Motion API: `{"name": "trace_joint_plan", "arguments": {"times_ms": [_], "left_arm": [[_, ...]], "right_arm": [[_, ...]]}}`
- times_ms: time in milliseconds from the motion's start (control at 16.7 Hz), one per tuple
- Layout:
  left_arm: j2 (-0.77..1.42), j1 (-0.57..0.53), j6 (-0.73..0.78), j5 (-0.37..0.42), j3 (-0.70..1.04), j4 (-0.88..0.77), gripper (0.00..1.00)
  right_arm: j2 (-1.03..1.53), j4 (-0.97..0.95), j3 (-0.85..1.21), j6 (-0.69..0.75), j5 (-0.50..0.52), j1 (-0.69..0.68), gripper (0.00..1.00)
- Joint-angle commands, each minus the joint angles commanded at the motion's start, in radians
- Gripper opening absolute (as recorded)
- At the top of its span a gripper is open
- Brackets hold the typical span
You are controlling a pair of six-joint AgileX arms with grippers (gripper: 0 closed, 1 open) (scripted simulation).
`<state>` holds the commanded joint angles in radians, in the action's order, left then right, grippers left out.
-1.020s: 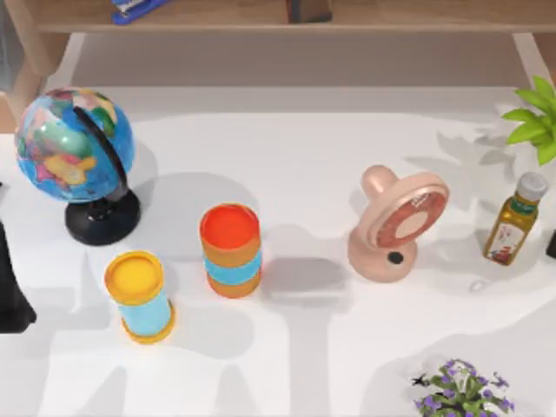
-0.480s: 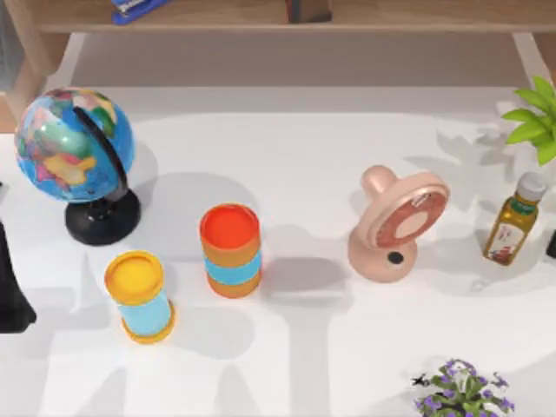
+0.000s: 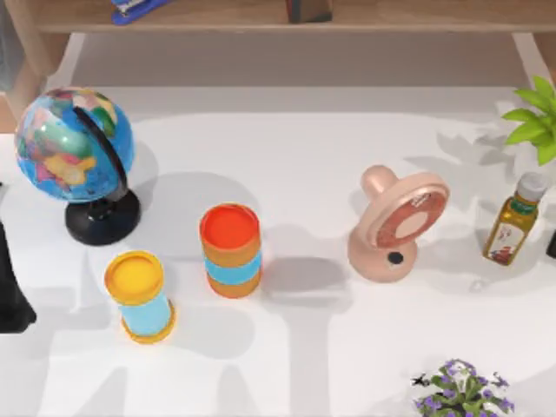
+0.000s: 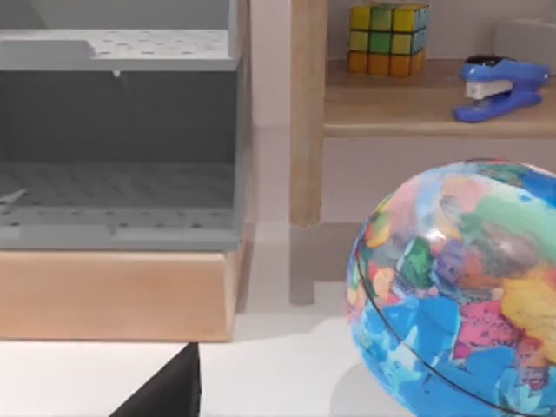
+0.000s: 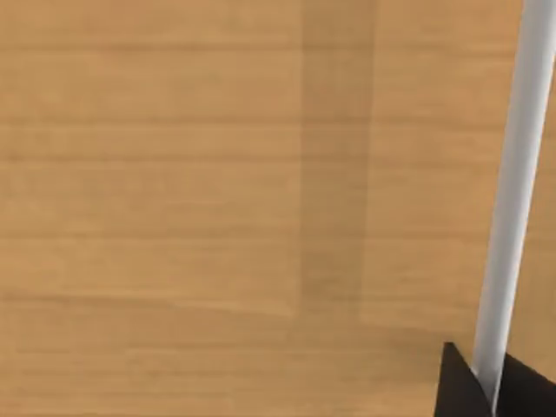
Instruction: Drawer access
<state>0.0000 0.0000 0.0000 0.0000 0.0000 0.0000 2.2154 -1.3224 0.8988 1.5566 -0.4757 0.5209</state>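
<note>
Right gripper (image 5: 488, 387) sits at the handle (image 5: 512, 174), close against the wooden drawer front (image 5: 174, 174); whether it grips, I cannot tell. The reach looks done and the pull seems left. Left arm (image 3: 10, 291) is parked at the bench's (image 3: 304, 174) left edge, its gripper state unclear.

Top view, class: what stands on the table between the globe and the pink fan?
In the top view, between the globe and the pink fan stands the orange-topped canister; the yellow-topped canister sits nearer the front.
</note>
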Motion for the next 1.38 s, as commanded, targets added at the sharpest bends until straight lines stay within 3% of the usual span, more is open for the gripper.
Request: {"name": "trace_joint_plan", "arguments": {"times_ms": [300, 660, 1140, 1380], "left_arm": [[0.000, 0.000, 0.000, 0.000, 0.000, 0.000, 1.00], [0.000, 0.000, 0.000, 0.000, 0.000, 0.000, 1.00], [0.000, 0.000, 0.000, 0.000, 0.000, 0.000, 1.00], [0.000, 0.000, 0.000, 0.000, 0.000, 0.000, 1.00]], "right_arm": [[-0.070, -0.101, -0.182, -0.006, -0.067, 0.060, 0.00], [-0.078, -0.119, -0.202, -0.004, -0.077, 0.068, 0.00], [-0.151, -0.253, -0.408, -0.005, -0.194, 0.184, 0.00], [-0.154, -0.258, -0.414, -0.005, -0.199, 0.189, 0.00]]}}
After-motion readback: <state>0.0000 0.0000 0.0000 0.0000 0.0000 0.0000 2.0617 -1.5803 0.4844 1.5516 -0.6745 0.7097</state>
